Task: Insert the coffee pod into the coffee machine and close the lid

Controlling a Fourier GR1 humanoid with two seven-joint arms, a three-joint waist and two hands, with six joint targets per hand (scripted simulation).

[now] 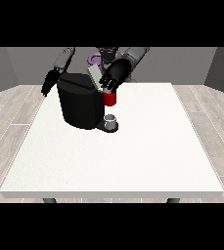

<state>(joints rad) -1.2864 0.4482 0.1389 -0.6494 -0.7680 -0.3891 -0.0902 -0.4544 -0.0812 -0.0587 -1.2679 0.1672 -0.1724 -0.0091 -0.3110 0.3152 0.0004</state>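
A black coffee machine (79, 105) stands on the white table (133, 156) left of centre, with a grey lid (93, 76) tilted up at its top. A red pod holder (110, 99) shows on its right side, above a small grey cup (111, 119) on the machine's base. The hand at the view's right (114, 74) hovers over the lid and pod holder, fingers spread downward. The coffee pod itself is not visible; it may be hidden under that hand. The hand at the view's left (49, 84) hangs beside the machine's far left edge, apart from it.
The table's edges (113, 194) run along the front and both sides. The robot's torso (103, 54) stands behind the machine. A wooden floor (6, 122) surrounds the table.
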